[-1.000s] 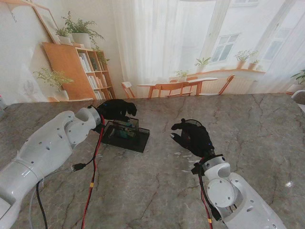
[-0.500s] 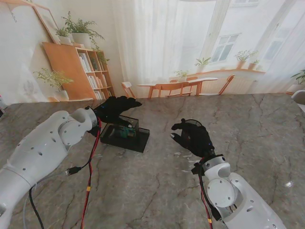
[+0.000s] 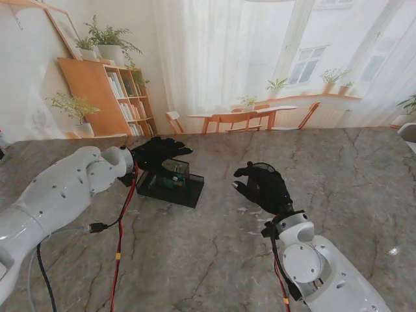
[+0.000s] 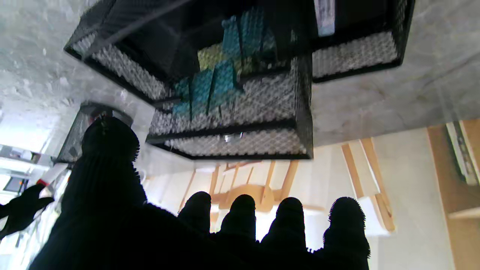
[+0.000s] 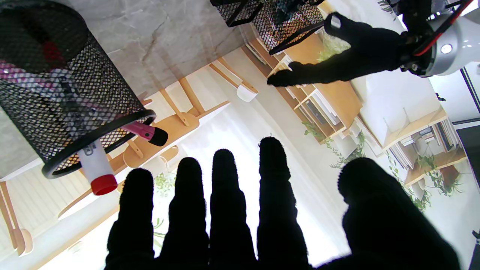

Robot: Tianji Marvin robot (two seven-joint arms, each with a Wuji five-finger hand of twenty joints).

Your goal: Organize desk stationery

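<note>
Change: the left hand has opened over the mesh organizer tray, fingers spread and holding nothing, so I judge a drop-off done.
Tray contents: teal clips just under its fingertips.
Right hand: unmoved, fingers wide, empty; mesh pen cup with markers just ahead.

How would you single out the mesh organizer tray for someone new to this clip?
On the grey marble table, look just left of its centre, under the left hand. The black mesh organizer tray sits there: low, rectangular and split into compartments, with teal items inside, unlike the round mesh pen cup by the right hand.
</note>
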